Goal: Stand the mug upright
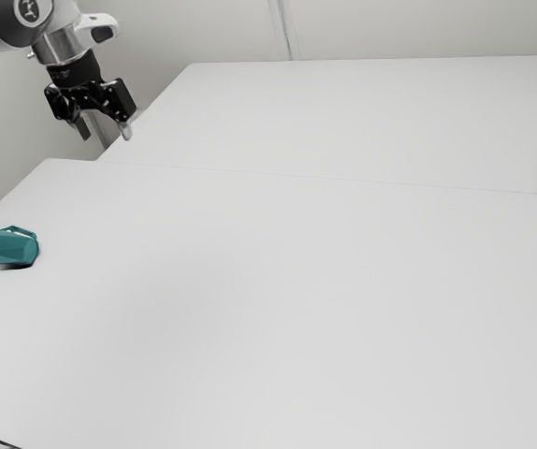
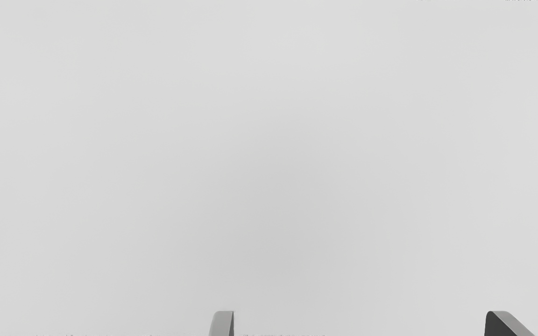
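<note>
Standing wide apart, the two fingers (image 2: 222, 324) of the pincer (image 1: 105, 130) have nothing between them; it is well open and holds nothing. In the exterior view it hangs from the white arm (image 1: 2, 23), fingertips pointing down, raised clear of the worktop (image 1: 297, 309) and seen near its far corner on the exterior view's left. How far over the worktop it reaches, I cannot tell.

The mug (image 1: 9, 248), teal and faceted, lies on its side on the worktop, close to the edge at the exterior view's left and well apart from the pincer. Its handle (image 1: 25, 230) shows along the upper side, angled up from the worktop. Which end is the mouth is too small to make out.

Beyond the worktop's far edge is a broad pale panel (image 1: 362, 122), and behind that a light wall (image 1: 418, 28).
</note>
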Tool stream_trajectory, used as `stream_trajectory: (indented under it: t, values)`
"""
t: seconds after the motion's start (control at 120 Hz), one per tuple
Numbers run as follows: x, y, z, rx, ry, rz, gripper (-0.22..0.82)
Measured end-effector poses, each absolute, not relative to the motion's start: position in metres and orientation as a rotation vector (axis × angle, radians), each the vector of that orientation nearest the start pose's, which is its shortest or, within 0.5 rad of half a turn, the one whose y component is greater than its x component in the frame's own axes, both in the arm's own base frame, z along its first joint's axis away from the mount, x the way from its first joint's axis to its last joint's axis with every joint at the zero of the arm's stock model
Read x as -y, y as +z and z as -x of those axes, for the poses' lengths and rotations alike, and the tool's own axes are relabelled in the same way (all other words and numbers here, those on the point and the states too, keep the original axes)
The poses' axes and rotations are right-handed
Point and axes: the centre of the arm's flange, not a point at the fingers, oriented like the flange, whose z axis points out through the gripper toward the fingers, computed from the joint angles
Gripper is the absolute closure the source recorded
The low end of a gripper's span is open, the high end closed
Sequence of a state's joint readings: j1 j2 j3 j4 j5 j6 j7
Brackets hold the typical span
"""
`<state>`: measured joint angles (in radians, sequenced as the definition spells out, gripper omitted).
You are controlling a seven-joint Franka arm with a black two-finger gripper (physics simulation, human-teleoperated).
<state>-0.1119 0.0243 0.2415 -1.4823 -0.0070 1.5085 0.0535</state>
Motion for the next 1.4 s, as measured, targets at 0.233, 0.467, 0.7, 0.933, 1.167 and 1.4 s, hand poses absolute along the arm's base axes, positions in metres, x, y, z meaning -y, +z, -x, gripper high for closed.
stream_trajectory:
  t: [0.233, 0.467, 0.7, 0.933, 1.167, 1.4]
  values:
    - [-0.149, 0.640, -0.537, 0.346, 0.047, 3.125, 0.02]
    - [-0.256, 0.638, -0.511, 0.597, 0.043, 3.081, 0.02]
    - [-0.337, 0.627, -0.518, 0.666, 0.028, 3.034, 0.02]
    - [-0.450, 0.604, -0.467, 0.813, -0.045, 3.073, 0.02]
    - [-0.528, 0.574, -0.437, 0.780, -0.348, 3.181, 0.02]
    - [-0.577, 0.534, -0.430, 0.577, -0.674, 3.262, 0.02]
